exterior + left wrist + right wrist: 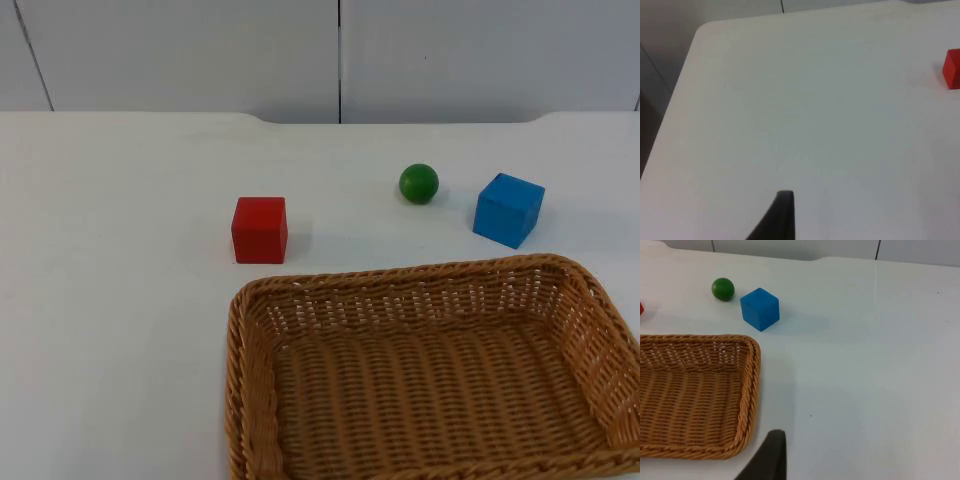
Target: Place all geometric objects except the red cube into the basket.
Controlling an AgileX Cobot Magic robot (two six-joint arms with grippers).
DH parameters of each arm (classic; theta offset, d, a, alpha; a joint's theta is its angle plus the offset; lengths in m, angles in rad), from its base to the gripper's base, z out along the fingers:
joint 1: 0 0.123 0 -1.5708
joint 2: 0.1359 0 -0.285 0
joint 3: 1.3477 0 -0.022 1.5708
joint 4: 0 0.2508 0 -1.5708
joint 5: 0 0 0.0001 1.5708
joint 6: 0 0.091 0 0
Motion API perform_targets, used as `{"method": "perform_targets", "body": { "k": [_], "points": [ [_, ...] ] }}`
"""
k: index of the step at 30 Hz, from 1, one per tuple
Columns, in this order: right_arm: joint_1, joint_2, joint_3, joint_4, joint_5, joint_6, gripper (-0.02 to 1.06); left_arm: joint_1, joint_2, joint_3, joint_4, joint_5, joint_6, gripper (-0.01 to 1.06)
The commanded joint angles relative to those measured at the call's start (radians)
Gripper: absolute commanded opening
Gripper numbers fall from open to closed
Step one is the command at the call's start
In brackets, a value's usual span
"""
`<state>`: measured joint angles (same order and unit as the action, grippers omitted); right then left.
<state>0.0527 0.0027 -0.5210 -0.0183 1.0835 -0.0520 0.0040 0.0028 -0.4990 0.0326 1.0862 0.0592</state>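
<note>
Fingers of the right gripper (771, 452), spread I cannot tell, hang beside the basket (250, 330), so drop squarely on the blue cube (509, 209) just behind its rim, ball (419, 183) next, leaving the red cube (260, 230) on the bench (120, 250); left gripper (782, 215) waits.

Bright, even, diffuse light is falling on the glossy white table top (120, 300), coming from overhead. The red wooden cube (259, 230) is casting a faint soft shadow towards three o'clock, the blue wooden cube (760, 308) likewise. The woven wicker basket (747, 390) is shading the table beside its rim. Everything is showing sharply, without glare.
</note>
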Motion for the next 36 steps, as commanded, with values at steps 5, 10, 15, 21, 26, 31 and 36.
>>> {"method": "perform_targets", "body": {
  "k": [5, 10, 15, 21, 26, 31, 36],
  "points": [
    [0.002, -0.003, 0.004, -0.005, -0.008, 0.000, 1.04, -0.005, -0.003, 0.005, 0.035, -0.015, -0.022, 1.04],
    [0.002, 0.006, 0.000, -0.005, -0.016, 0.007, 1.04, -0.005, 0.019, -0.010, 0.029, -0.029, -0.059, 1.04],
    [0.009, 0.176, -0.068, -0.083, -0.159, 0.106, 1.04, -0.003, 0.190, -0.130, 0.039, -0.130, -0.137, 1.04],
    [0.018, 0.432, -0.205, -0.135, -0.277, 0.149, 1.04, -0.003, 0.447, -0.270, 0.068, -0.283, -0.150, 1.04],
    [0.018, 0.654, -0.334, -0.134, -0.369, 0.149, 1.04, -0.003, 0.677, -0.368, 0.089, -0.425, -0.150, 1.04],
    [0.018, 0.835, -0.428, -0.132, -0.430, 0.152, 1.04, -0.003, 0.864, -0.430, 0.084, -0.565, -0.230, 1.04],
    [0.018, 0.935, -0.459, -0.132, -0.467, 0.159, 1.04, -0.003, 0.960, -0.436, 0.103, -0.669, -0.300, 1.04]
  ]
}}
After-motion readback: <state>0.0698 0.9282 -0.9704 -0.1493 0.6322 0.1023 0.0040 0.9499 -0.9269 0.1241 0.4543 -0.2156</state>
